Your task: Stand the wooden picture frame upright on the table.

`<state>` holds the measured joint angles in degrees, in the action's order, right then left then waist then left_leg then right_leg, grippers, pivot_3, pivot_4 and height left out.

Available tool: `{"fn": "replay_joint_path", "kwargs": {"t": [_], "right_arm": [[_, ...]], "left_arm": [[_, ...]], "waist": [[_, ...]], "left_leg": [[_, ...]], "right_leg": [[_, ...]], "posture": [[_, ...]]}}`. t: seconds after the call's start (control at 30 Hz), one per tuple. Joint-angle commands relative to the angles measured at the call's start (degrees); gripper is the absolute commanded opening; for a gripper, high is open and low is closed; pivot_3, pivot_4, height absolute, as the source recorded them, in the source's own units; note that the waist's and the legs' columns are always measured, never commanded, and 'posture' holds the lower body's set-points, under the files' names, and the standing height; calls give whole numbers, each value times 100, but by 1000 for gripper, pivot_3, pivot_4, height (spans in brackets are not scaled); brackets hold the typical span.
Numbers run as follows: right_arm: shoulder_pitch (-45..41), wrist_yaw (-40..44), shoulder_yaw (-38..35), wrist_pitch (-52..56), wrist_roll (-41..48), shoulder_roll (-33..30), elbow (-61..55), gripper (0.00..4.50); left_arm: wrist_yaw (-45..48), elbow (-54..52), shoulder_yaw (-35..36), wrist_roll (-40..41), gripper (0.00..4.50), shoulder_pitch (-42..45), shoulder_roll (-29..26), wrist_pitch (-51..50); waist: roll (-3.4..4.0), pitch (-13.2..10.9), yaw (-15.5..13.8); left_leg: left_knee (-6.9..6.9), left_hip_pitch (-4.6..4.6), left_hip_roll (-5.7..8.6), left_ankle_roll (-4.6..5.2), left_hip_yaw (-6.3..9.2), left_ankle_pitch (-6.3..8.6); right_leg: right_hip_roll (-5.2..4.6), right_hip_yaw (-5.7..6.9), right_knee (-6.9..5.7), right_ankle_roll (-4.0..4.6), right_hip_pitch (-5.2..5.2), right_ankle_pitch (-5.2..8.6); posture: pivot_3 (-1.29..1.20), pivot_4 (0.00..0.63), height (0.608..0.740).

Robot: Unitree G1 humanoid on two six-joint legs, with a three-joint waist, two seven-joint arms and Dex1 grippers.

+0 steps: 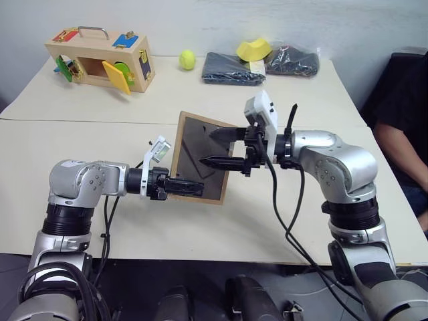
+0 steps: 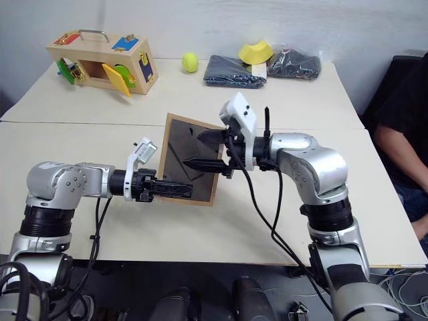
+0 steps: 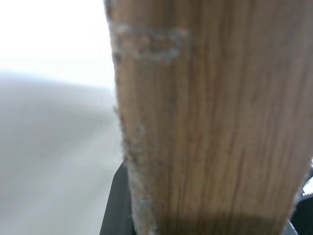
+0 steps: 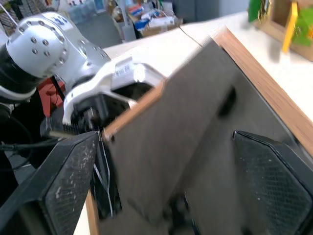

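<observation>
The wooden picture frame (image 1: pixel 192 144) is lifted off the table (image 1: pixel 134 221), tilted, with its dark backing turned toward me. My left gripper (image 1: pixel 184 188) is shut on the frame's lower left edge; the left wrist view looks straight onto that light-wood edge (image 3: pixel 210 122). My right gripper (image 1: pixel 217 148) comes in from the right and stands open, its two fingers spread in front of the backing (image 4: pixel 195 137) near the fold-out stand. I cannot tell whether they touch it. The picture side is hidden.
A wooden toy box (image 1: pixel 100 60) with coloured latches stands at the far left. A yellow-green ball (image 1: pixel 187 60), folded dark cloth (image 1: pixel 231 69), a yellow object (image 1: pixel 254 49) and a dark bag (image 1: pixel 293 62) lie along the back. A person (image 1: pixel 401 127) sits at the right edge.
</observation>
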<state>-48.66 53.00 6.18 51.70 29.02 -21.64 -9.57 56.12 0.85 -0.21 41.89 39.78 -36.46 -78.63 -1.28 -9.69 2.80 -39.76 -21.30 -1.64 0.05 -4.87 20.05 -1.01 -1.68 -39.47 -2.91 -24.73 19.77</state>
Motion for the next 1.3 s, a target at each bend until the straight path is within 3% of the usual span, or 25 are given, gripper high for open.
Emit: {"fn": "replay_joint_path", "kwargs": {"t": [0.03,0.23,0.5,0.7,0.8,0.9,1.13,1.23,1.3], "right_arm": [[-4,186,70,-48,332,49,-366,4500],[249,252,-69,196,826,-252,-983,4500],[988,441,-507,-334,575,-1569,-1140,4500],[1504,186,-6,-4421,-1842,-1970,-155,4500],[1172,-1468,516,-8510,-4284,-2100,1412,4500],[650,-2915,804,-10307,-5819,-2032,2500,4500],[-530,-5819,1305,-11067,-8113,-1327,3766,4500],[-853,-6660,1656,-11049,-8765,-1173,4156,3877],[-985,-7056,1842,-11032,-9025,-1159,4365,3221]], "left_arm": [[117,-183,-41,114,849,224,1,235],[107,198,-156,-49,849,292,-33,469],[169,387,-176,-45,849,432,-106,522],[243,456,-156,-4,849,517,-164,433],[292,538,-29,138,849,659,-157,206],[343,604,-12,200,849,756,-164,94],[505,511,-98,358,849,792,-232,-180],[513,519,-99,361,849,797,-260,-198],[500,538,-79,359,849,806,-277,-215]], "waist": [[0,0,9],[0,0,18],[-2,-1,-1],[-4,-3,24],[-8,-6,42],[-8,-10,66],[-8,-10,165],[-8,-10,208],[-8,-10,214]], "left_leg": [[0,-2,0,0,0,0],[2,-2,0,0,1,0],[8,-3,0,1,0,1],[14,0,0,-1,-2,0],[13,3,-2,-1,-12,-1],[12,5,-1,-2,-27,-1],[10,-3,-10,-19,-44,-11],[10,-3,-10,-21,-44,-12],[11,-3,-11,-23,-45,-13]], "right_leg": [[0,0,0,0,0,0],[0,0,2,0,0,0],[-1,0,25,0,2,0],[7,-5,29,0,3,0],[12,-14,26,-1,1,0],[13,-29,17,-1,-11,0],[24,-47,-18,7,-46,4],[25,-46,-25,11,-48,7],[25,-46,-31,15,-53,9]], "posture": [[0,150,740],[0,150,740],[0,150,740],[0,150,740],[0,150,740],[0,150,740],[0,150,740],[0,150,740],[0,150,740]]}}
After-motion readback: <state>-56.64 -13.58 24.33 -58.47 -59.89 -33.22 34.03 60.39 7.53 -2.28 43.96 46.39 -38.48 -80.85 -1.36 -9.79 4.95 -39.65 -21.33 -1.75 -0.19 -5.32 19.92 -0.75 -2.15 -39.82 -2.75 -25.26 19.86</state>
